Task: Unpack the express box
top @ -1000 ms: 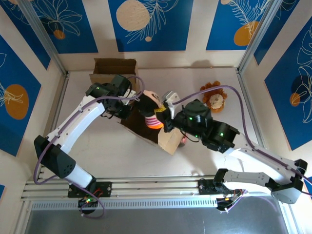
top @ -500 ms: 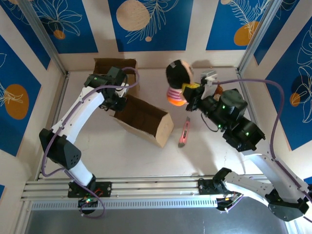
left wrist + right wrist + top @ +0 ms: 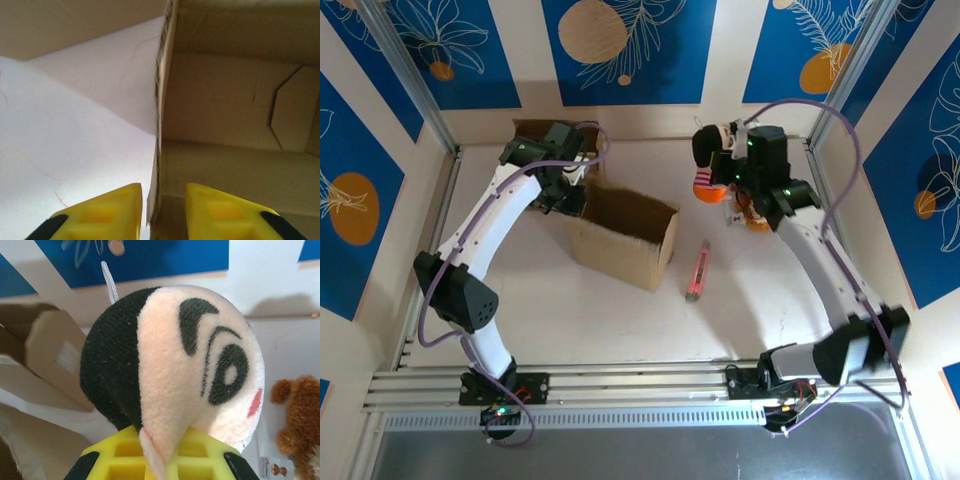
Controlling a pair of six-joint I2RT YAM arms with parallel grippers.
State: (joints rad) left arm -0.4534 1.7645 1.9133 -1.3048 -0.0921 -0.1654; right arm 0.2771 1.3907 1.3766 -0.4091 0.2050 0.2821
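Box mid-table, open face up. Left gripper at its 10 o'clock corner, fingers narrowly parted either side of the cardboard wall, not pinching. Right gripper clamped on doll, at 1 o'clock from box, near brown plush. Cutter on table at box's 4 o'clock.

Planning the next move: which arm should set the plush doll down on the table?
Right: the right gripper holds the plush doll aloft, while the left gripper straddles the cardboard box wall.
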